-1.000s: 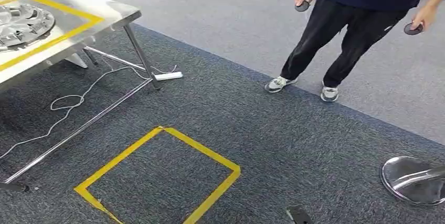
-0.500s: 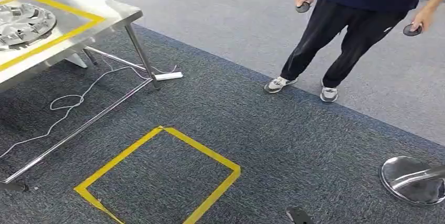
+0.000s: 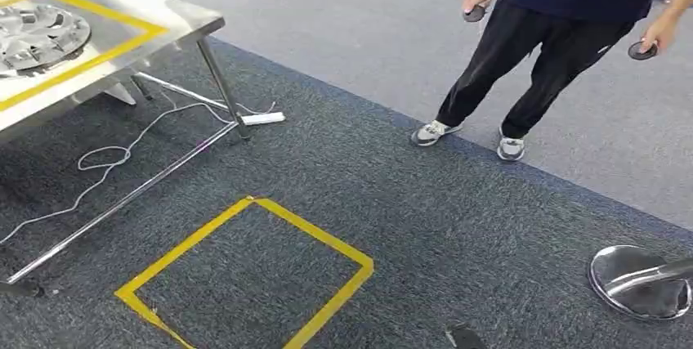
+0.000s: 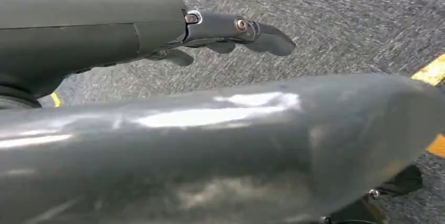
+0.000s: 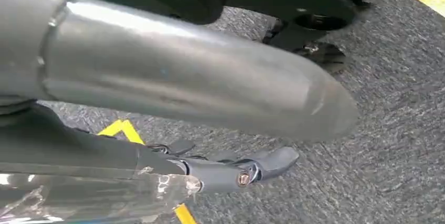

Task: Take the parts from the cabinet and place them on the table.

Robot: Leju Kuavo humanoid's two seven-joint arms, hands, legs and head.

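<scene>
Meanwhile, a silver part [image 3: 37,34] lay on the steel table [image 3: 176,18] at far left — both hands, left hand [image 4: 157,40] and right hand [image 5: 157,166], hung empty, fingers extended — a person [image 3: 556,30] stood far right.

Person [image 3: 564,30] on grey carpet, yellow tape square [image 3: 249,275], white cable [image 3: 106,161], power strip [image 3: 261,118], chrome base [image 3: 641,282].

You see dark carpet [image 3: 458,226] with a yellow tape square [image 3: 249,275], paler floor [image 3: 343,14] beyond, and a steel bench [image 3: 176,18].
</scene>
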